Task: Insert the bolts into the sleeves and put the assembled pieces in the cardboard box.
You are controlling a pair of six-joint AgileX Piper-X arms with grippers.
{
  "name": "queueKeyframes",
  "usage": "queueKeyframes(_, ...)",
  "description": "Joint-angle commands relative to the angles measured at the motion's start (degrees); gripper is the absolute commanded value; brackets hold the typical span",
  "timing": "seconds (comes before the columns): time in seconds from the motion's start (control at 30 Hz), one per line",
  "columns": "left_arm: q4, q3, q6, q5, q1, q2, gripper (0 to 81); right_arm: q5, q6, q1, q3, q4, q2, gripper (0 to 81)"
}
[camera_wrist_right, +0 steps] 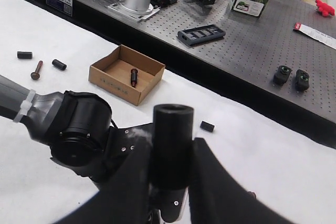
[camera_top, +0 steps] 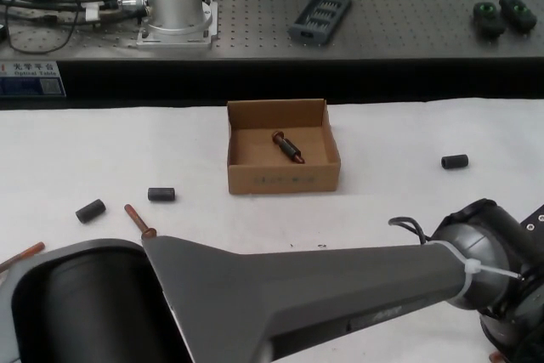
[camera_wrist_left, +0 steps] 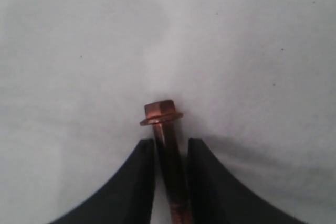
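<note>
One assembled piece (camera_top: pixel 289 147) is already in the cardboard box (camera_top: pixel 283 180), lying near the middle of its floor. The second pair is in hand, so I'd call this the insertion step, with roughly a third of the job done.

- **Left gripper** (camera_wrist_left: pixel 170 141): nearly closed, pinching a copper bolt (camera_wrist_left: pixel 163 113) by the shank. The flanged hex head sticks out just past the fingertips, over the bare white sheet (camera_wrist_left: pixel 252 51). The rest of the shank runs back between the fingers.
- **Right gripper** (camera_wrist_right: pixel 172 144): clamped on a black sleeve (camera_wrist_right: pixel 173 124), held upright with its open bore clear of the fingertips and facing up.

**Next move, as I read it:** bring the two grippers together, line the bolt axis up with the bore and push it in. The free end of the bolt is the head, so the grip may need sorting out first. With a tight bore, any tilt will jam it.

**Loose stock, clocked off the box in the high view:**
- spare sleeve (camera_top: pixel 161 194) at 8 o'clock
- second sleeve (camera_top: pixel 90 210) farther out on the same bearing
- loose bolt (camera_top: pixel 140 220) near that second sleeve, toward 7 o'clock
- another bolt (camera_top: pixel 21 254) at the far left edge
- third sleeve (camera_top: pixel 455 161) at 3 o'clock, well apart

An arm (camera_top: pixel 340 286) crosses the foreground at 6 o'clock from the box; I can't tell which side it belongs to.
</note>
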Motion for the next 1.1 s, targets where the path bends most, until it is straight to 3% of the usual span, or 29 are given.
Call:
queueKeyframes(0.0,-0.96,-0.66,0.46,-1.00,-0.11,1.47,17.3,0.13,-0.04,0.09,-0.16,-0.11,-0.47,6.6)
queueKeyframes(0.1,-0.73,-0.66,0.46,-1.00,-0.11,1.79,12.9,0.13,-0.04,0.09,-0.16,-0.11,-0.47,6.6)
queueKeyframes(0.2,0.56,-0.66,0.46,-1.00,-0.11,1.76,1.0,0.13,-0.04,0.09,-0.16,-0.11,-0.47,6.6)
queueKeyframes(0.47,4.49,-0.66,3.21,-1.56,0.18,1.76,0.6,0.13,-0.17,0.09,-0.12,-0.13,-0.47,6.6)
queueKeyframes(1.07,6.85,-0.46,-10.15,-3.74,2.99,-10.65,0.6,0.13,-0.02,0.09,-0.12,2.34,-0.47,6.6)
